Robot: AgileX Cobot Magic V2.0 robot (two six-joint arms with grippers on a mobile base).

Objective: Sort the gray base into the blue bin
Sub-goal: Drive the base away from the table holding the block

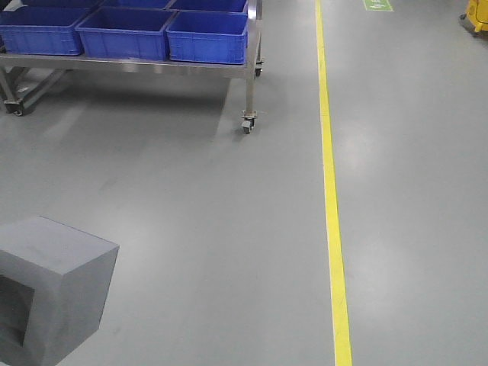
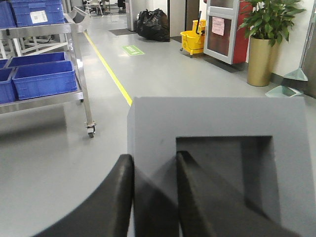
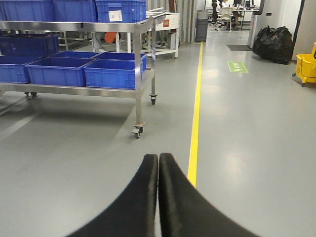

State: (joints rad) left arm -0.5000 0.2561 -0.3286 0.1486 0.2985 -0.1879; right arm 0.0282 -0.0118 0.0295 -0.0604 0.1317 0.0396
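Observation:
The gray base [image 1: 53, 290] hangs at the lower left of the front view, its square recess facing down-left. In the left wrist view the gray base [image 2: 212, 118] fills the lower right. My left gripper [image 2: 154, 156] is shut on its left wall, one finger outside and one inside the recess. Blue bins stand side by side on a steel cart shelf, the nearest blue bin [image 1: 207, 38] at its right end, also seen as the blue bin [image 2: 44, 79] and the blue bin [image 3: 111, 74]. My right gripper [image 3: 158, 156] is shut and empty above the floor.
The steel cart [image 1: 252, 84] rolls on casters at the far left. A yellow floor line [image 1: 329, 183] runs away to its right. A yellow mop bucket [image 2: 193, 42], black bags [image 2: 153, 24] and a potted plant [image 2: 261, 59] stand far off.

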